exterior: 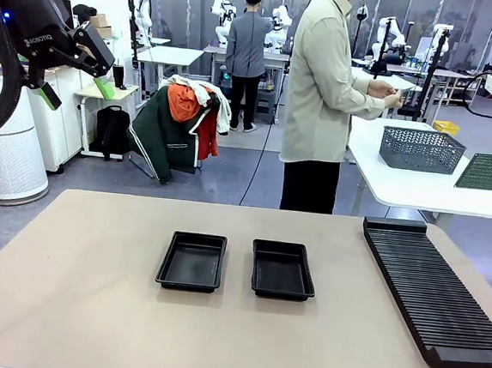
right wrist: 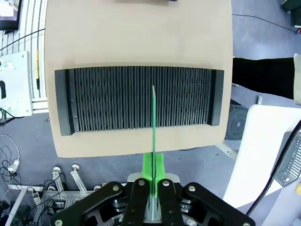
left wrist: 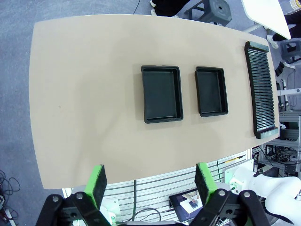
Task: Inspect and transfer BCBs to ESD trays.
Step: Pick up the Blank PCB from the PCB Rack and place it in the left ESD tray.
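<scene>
The right gripper (right wrist: 153,175) is clamped on 1 edge of a BCB (right wrist: 153,117), high above the right-hand rack (right wrist: 108,99); thin, light and stiff, it likely suits an edge pinch. The left gripper (left wrist: 151,184) hangs with jaws apart; 2 ESD trays (exterior: 163,271) sit mid-table

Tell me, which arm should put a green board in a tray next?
Probably the right: the right pincer is shut on a green board above the slotted rack. The left pincer is open and empty; both trays lie empty.
</scene>
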Available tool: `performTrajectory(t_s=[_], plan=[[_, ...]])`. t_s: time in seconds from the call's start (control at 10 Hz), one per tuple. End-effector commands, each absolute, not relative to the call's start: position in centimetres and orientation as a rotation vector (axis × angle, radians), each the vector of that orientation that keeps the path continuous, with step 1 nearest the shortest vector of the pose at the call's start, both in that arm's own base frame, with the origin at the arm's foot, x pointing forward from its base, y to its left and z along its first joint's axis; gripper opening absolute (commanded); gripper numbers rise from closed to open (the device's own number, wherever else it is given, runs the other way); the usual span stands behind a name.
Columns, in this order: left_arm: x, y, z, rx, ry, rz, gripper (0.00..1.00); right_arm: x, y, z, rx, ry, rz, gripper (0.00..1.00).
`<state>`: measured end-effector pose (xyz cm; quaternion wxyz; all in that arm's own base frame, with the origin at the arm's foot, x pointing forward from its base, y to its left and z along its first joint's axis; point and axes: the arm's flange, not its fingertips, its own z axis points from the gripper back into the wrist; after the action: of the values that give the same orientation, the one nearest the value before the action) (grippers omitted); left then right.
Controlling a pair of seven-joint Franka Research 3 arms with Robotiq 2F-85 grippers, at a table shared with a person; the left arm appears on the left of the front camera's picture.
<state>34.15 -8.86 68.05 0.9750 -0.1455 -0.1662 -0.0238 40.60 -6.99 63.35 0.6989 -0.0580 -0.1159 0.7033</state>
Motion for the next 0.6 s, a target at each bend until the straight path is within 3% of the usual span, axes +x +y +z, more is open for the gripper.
performTrajectory(t_s=[0.0,0.1,0.5], plan=[[34.0,-8.9,67.9,-0.301,-0.336,-0.048,1.0,40.5,-7.0,63.4,-0.139,-0.248,1.56,0.0],[34.0,-8.9,67.9,-0.301,-0.336,-0.048,1.0,40.6,-7.0,63.3,-0.129,-0.258,1.567,0.02],[34.0,-8.9,67.9,-0.301,-0.336,-0.048,1.0,43.2,-4.0,61.8,0.224,-0.284,1.112,0.02]])
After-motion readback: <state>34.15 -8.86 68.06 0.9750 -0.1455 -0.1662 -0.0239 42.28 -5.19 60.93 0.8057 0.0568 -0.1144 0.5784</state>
